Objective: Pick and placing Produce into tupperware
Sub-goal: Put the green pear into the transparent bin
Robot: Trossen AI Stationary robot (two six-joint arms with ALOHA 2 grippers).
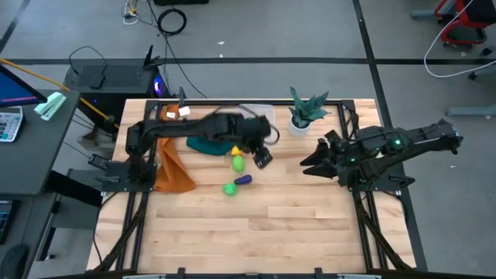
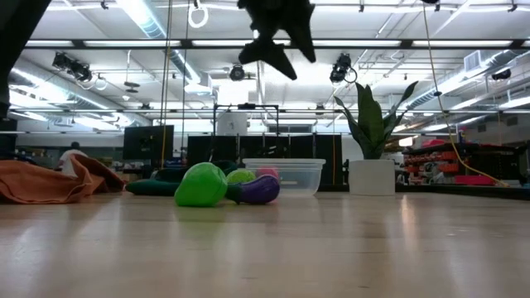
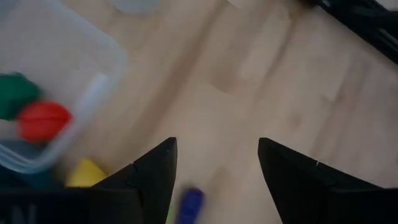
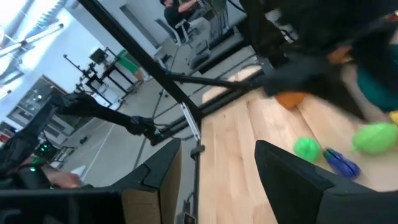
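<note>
Left gripper hangs above the table, just off the tub's near corner, fingers spread apart with nothing between them, bare wood and the purple piece showing in the gap. From the left wrist, the purple piece sits right below, close by 1 finger, and the yellow piece lies just outside the tub wall. Inside the tub: 1 red piece and 1 dark green piece, side by side. That's 2 in the tub.

From above, 1 yellow-green piece lies just beside the gripper, and the purple one lies a little nearer the table's front edge, with 1 bright green piece right beside it. At table level the bright green one and the purple one sit on the wood in front of the clear tub, gripper high over them.

Count on the bare table: 1 yellow, 1 yellow-green, 1 bright green, 1 purple, so 4 out.

Right gripper waits at the right side, near the plant, well apart from the produce, its fingers parted and empty. 1 orange cloth lies at the left, 1 teal cloth under the left arm.
</note>
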